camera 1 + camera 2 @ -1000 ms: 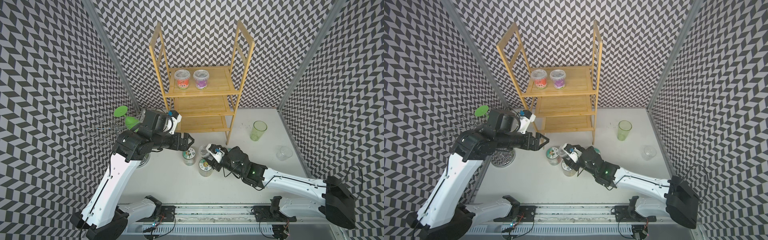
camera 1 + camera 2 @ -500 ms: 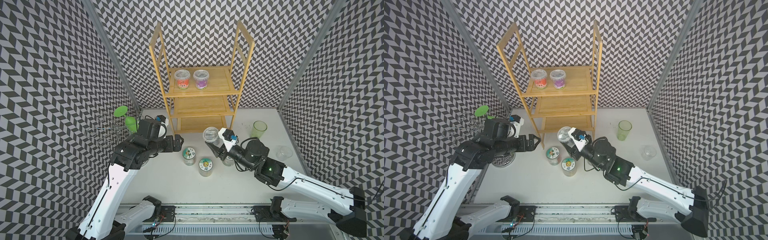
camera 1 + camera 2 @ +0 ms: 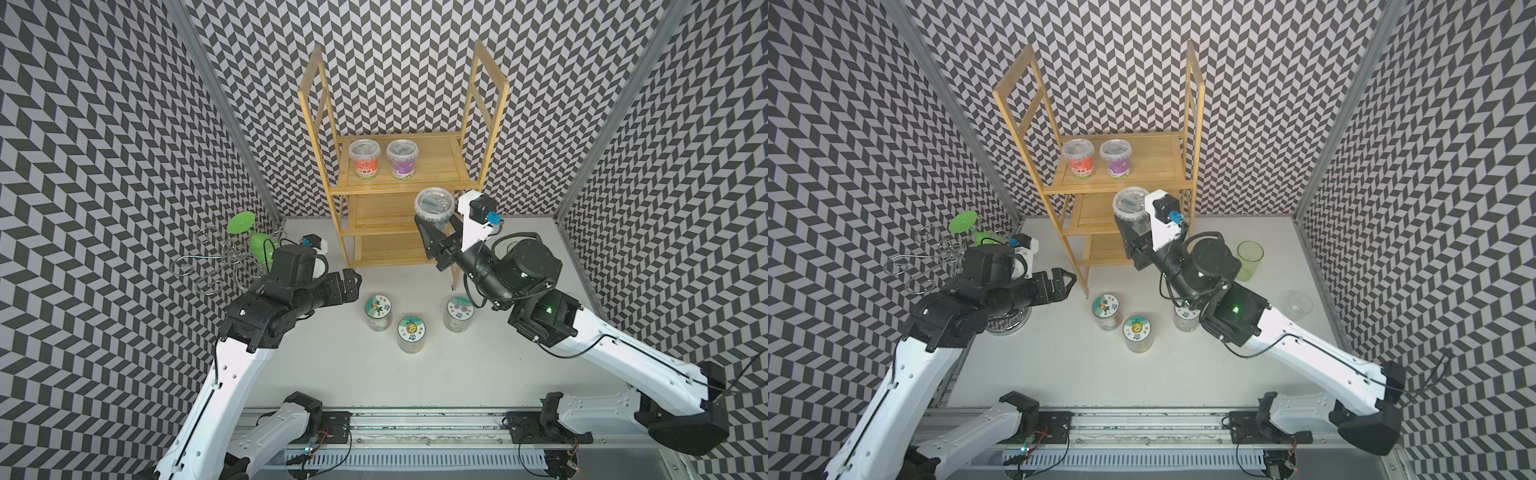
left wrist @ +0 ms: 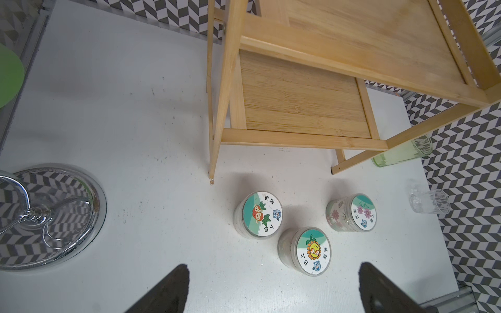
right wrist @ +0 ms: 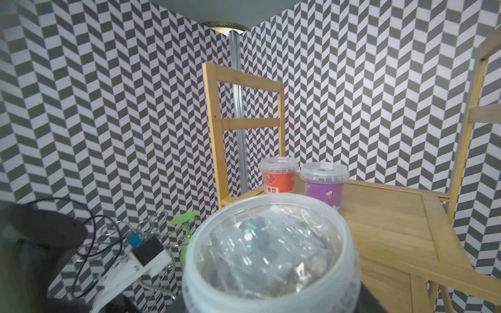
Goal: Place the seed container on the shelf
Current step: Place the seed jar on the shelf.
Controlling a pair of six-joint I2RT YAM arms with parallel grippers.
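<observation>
Herringbone cell: seed container point(image 3: 434, 205) is held clenched in right gripper point(image 3: 439, 233) near top-tier height, presumably for shelf point(image 3: 438, 164) placement; left gripper point(image 3: 353, 283) released.

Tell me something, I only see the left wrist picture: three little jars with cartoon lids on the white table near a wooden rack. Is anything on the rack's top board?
Observer: Yes. A red-labelled tub and a purple-labelled tub stand side by side on the top board of the shelf.
Operator: Where is the other arm?
Observer: The right end effector is shut on a seed container, held up in front of the shelf, not on any board.
Operator: And that green patch at my picture's edge?
Observer: A green wine glass hanging upside down from a chrome wire stand.
</observation>
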